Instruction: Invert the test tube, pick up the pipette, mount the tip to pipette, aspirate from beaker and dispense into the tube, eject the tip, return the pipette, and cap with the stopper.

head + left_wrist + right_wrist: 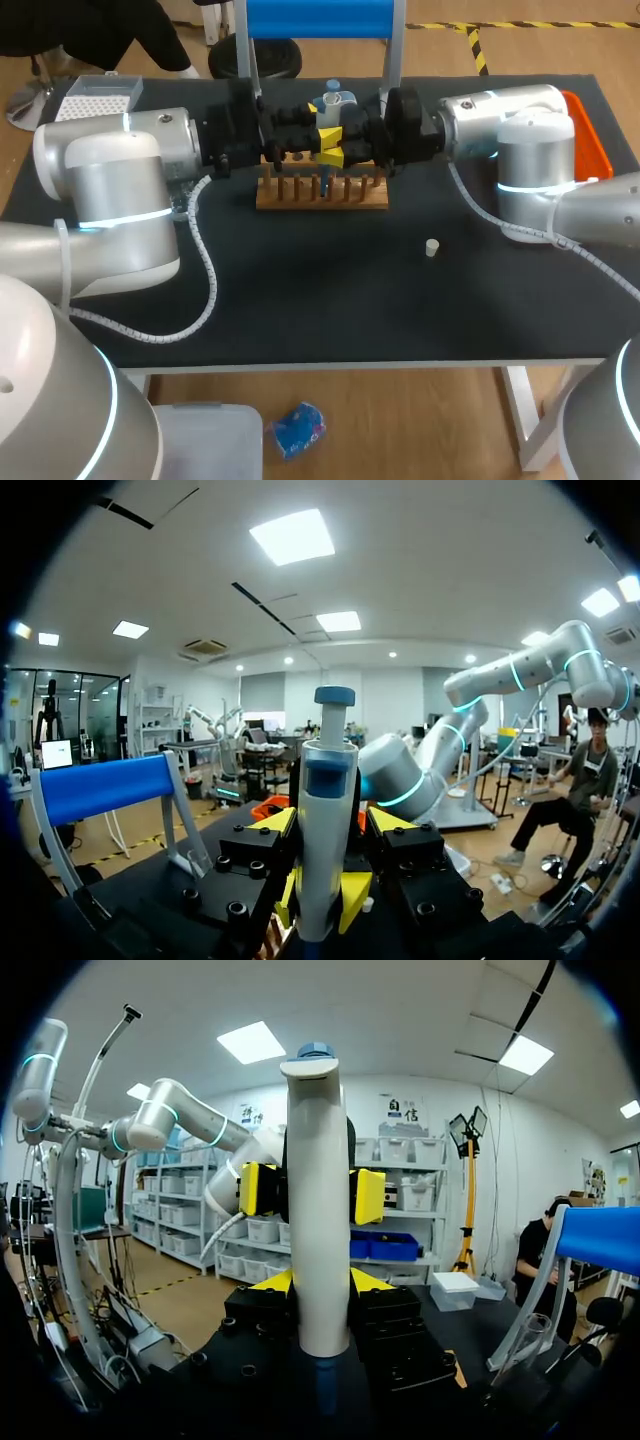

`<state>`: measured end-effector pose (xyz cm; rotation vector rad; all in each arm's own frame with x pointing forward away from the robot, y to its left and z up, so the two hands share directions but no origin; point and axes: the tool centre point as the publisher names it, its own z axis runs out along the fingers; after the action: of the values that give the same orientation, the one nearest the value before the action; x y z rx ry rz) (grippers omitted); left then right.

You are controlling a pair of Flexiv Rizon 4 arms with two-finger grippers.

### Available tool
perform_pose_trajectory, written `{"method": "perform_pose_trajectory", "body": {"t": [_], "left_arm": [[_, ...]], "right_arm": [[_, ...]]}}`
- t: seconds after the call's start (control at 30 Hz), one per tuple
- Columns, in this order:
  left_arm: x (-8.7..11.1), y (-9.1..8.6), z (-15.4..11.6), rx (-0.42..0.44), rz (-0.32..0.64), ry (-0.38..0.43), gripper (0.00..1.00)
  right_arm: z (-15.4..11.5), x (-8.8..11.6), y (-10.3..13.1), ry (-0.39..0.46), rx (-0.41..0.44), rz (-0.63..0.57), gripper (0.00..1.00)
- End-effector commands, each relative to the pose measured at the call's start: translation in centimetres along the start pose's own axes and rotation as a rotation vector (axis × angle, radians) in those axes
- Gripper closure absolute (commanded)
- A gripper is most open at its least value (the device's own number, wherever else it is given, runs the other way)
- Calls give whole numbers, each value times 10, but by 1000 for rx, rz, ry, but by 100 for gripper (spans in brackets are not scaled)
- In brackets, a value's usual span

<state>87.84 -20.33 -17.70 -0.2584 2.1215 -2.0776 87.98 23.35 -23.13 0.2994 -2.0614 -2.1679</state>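
Both arms meet above the wooden rack: right gripper clamped on the upright pipette, left gripper still closing around it

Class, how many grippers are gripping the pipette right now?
1. The left gripper reaches in from the left, the right gripper from the right; only the right has fingers shut on the pipette above the wooden rack.

On your black table you have a wooden rack, a small pale stopper, an orange tray and a white tip box.
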Motion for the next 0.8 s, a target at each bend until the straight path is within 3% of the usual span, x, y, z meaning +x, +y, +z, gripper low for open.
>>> {"method": "perform_pose_trajectory", "body": {"t": [0.03,0.13,0.17,0.2,0.5,0.53,0.57,0.8], "left_arm": [[2,2,1,5,2,-5,69],[2,1,0,6,3,-9,82],[2,1,0,6,3,-10,97],[2,1,0,4,5,-13,100],[2,0,1,-2,16,-14,100],[1,-1,1,-2,17,-14,100],[1,-1,1,-3,18,-16,100],[-6,-10,-5,-17,24,-36,100]], "right_arm": [[0,-2,0,-2,0,0,100],[1,-2,0,-1,-1,1,100],[1,-2,-1,0,-1,1,100],[1,-2,-1,0,-1,2,100],[1,-1,0,0,-3,3,100],[0,-1,0,0,-6,6,67],[0,-1,1,-2,-5,8,0],[-11,7,-1,-31,13,28,0]]}}
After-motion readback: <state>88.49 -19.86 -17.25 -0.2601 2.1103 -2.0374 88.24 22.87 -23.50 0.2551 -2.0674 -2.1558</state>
